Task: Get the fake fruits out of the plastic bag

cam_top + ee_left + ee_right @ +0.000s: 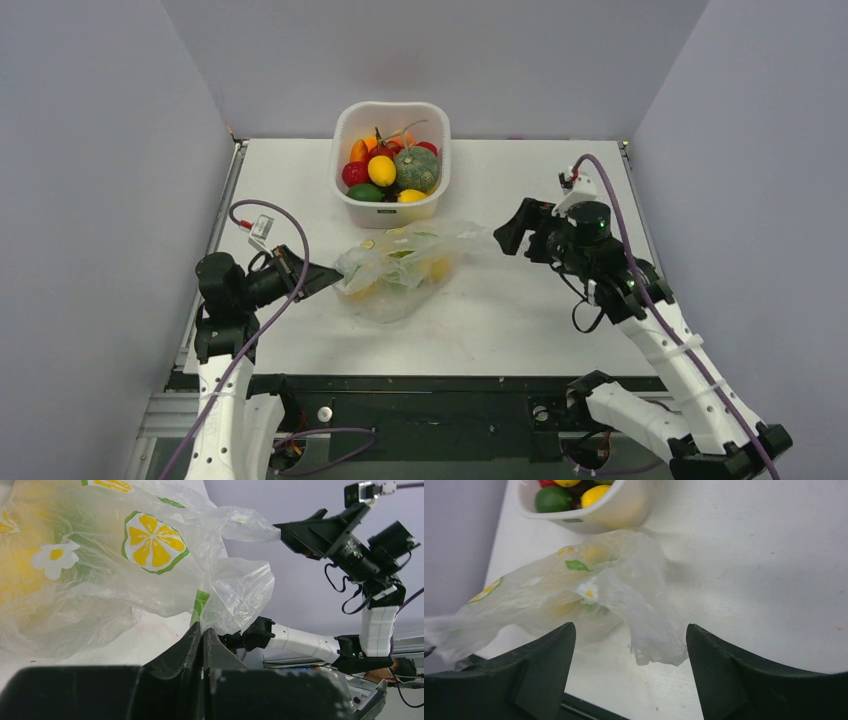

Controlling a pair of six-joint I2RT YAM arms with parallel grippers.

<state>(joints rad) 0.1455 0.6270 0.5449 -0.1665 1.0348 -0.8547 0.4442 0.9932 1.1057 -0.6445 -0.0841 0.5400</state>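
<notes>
The plastic bag (405, 268) lies crumpled on the table just in front of the white tub, with yellow fake fruits (438, 268) showing dimly through it. My left gripper (335, 277) is shut on the bag's left edge; in the left wrist view its jaws (204, 630) pinch a fold with a green print, and the bag (100, 565) fills the frame with lemon and daisy prints. My right gripper (503, 236) is open and empty just right of the bag's loose flap. In the right wrist view the flap (649, 625) hangs between its open fingers (551, 655).
A white square tub (390, 210) at the back middle holds several fruits: a grey-green ribbed squash (417, 168), a red round fruit (354, 173), a yellow lemon (381, 170) and a green one (364, 193). The enclosure walls stand left, right and behind.
</notes>
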